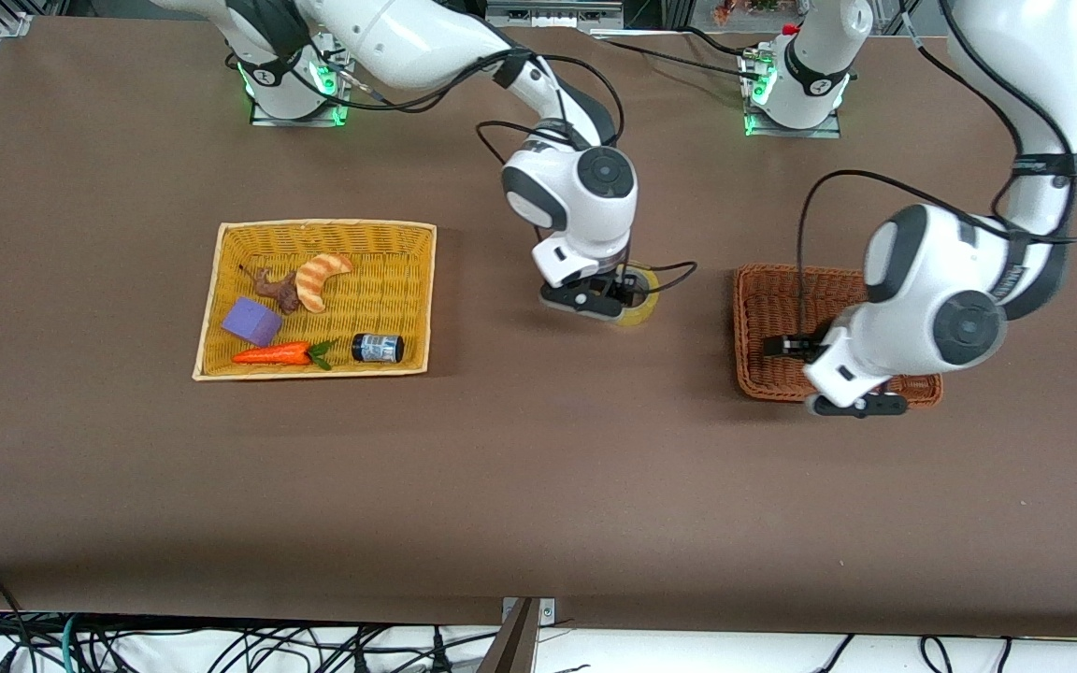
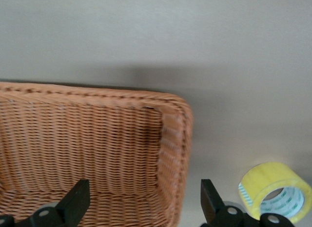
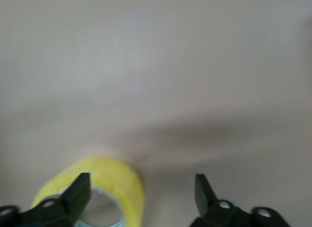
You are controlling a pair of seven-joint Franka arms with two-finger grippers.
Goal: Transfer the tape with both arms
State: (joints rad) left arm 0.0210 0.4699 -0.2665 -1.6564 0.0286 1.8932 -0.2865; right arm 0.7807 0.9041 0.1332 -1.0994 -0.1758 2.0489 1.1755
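The tape [image 1: 643, 301], a yellowish roll with a pale core hole, lies on the brown table between the two baskets. My right gripper [image 1: 606, 297] is low over it and covers part of it. In the right wrist view the right gripper [image 3: 141, 190] is open, with one finger over the hole of the tape [image 3: 114, 183] and the other over bare table. My left gripper [image 1: 861, 404] hangs open and empty over the corner of the brown wicker basket [image 1: 763, 308]. The left wrist view shows the left gripper [image 2: 145, 200] above the basket's rim [image 2: 183, 139], and the tape [image 2: 275, 188] on the table beside it.
A yellow wicker tray [image 1: 221, 280] toward the right arm's end holds a croissant [image 1: 319, 279], a purple block [image 1: 252, 321], a carrot [image 1: 277, 354], a small black jar [image 1: 378, 348] and a brown piece [image 1: 279, 290].
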